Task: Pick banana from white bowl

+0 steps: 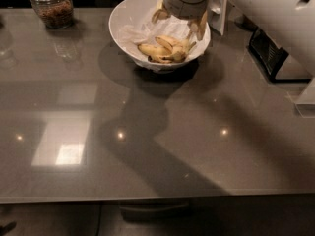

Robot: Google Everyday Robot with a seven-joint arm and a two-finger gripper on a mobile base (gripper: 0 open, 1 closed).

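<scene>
The white bowl point(123, 18), deep and lined with crumpled white paper, stands at the back middle of the grey table. A bunch of yellow bananas lies in its front right part. My gripper point(180, 21) hangs over the back right of the bowl, just above and behind the banana. It is open, with its tan fingers point(201, 26) spread to either side and holding nothing. The white arm comes in from the upper right and hides the bowl's far rim.
A glass jar point(51, 4) with brown contents stands at the back left. A black and white appliance point(270, 58) sits at the right edge, and a white upright object point(219, 14) stands behind the bowl. The table's front edge point(147, 198) runs along the bottom.
</scene>
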